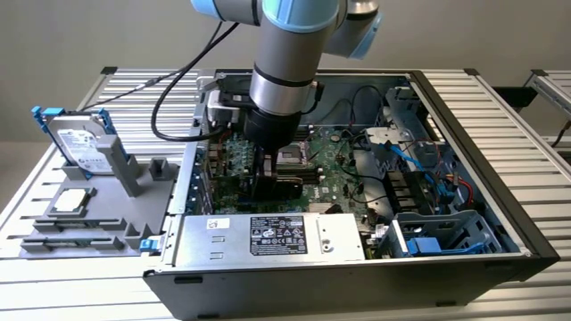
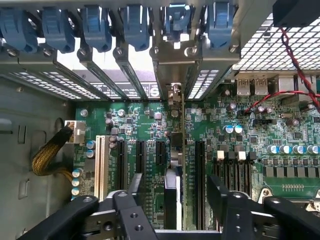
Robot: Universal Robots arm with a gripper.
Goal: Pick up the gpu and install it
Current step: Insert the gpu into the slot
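Gpu [image 2: 176, 150] — thin green board edge-on — between hand's [image 2: 172, 192] parted black fingers.

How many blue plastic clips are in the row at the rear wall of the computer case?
6. The blue plastic clips stand side by side, one over each metal slot bracket. More may be hidden beyond the frame.

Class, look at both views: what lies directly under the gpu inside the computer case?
The gpu stands on edge on the green motherboard, between the open end effector fingers. Parallel black slots flank it. The slot beneath it is covered by the card itself.
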